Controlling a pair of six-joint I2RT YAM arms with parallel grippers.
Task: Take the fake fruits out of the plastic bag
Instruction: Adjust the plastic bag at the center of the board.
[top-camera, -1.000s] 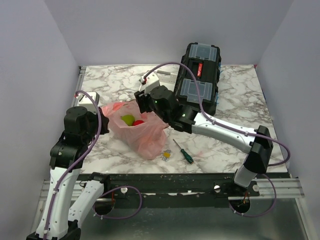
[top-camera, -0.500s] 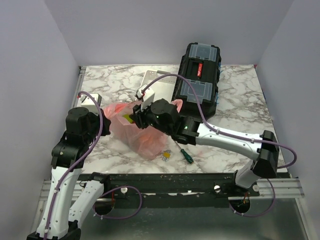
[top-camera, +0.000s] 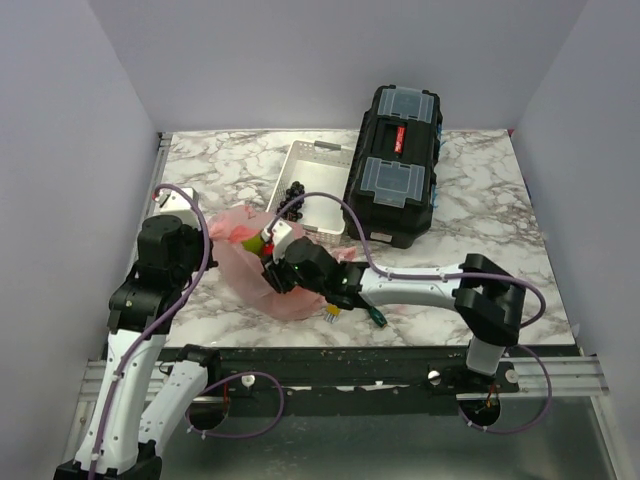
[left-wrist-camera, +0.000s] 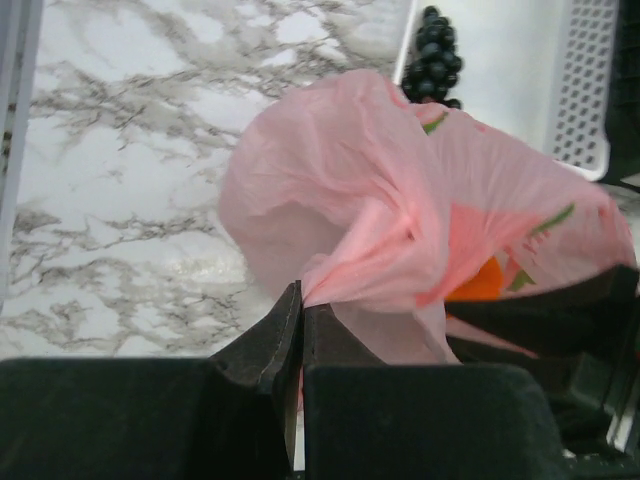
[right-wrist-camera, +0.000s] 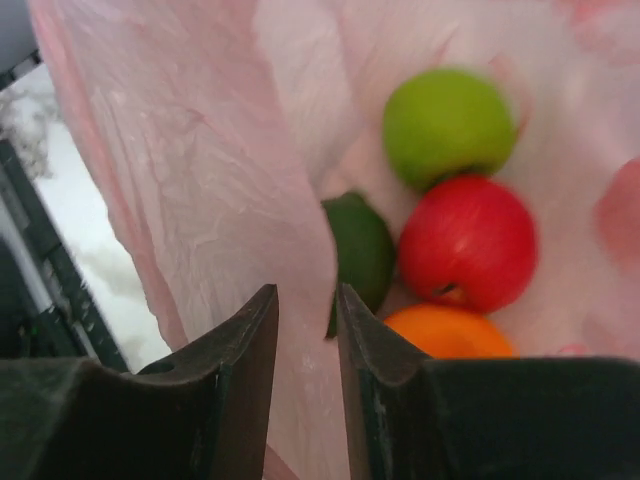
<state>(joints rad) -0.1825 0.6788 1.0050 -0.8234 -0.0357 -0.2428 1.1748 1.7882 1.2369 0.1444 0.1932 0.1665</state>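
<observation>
The pink plastic bag (top-camera: 240, 275) lies left of centre on the marble table. My left gripper (top-camera: 192, 240) is shut on a bunched fold of the bag (left-wrist-camera: 380, 220) at its left rim (left-wrist-camera: 300, 295). My right gripper (top-camera: 270, 268) reaches into the bag's mouth, its jaws a narrow gap apart (right-wrist-camera: 305, 300) astride a sheet of the bag's wall (right-wrist-camera: 220, 180). Inside the bag lie the light yellow-green fruit (right-wrist-camera: 448, 125), the red fruit (right-wrist-camera: 468, 240), the dark green fruit (right-wrist-camera: 362, 250) and the orange fruit (right-wrist-camera: 450, 335), all just beyond the right fingertips. The orange fruit shows through the film (left-wrist-camera: 480, 285).
A white tray (top-camera: 318, 165) with black grapes (top-camera: 293, 190) stands behind the bag. A black toolbox (top-camera: 395, 160) sits to its right. A green-handled screwdriver (top-camera: 375, 315) and a small yellow object (top-camera: 330, 312) lie near the front edge.
My right arm has swung from behind the bag toward the front and lowered its gripper into the bag's mouth, uncovering the tray. My left gripper still holds the bag.
</observation>
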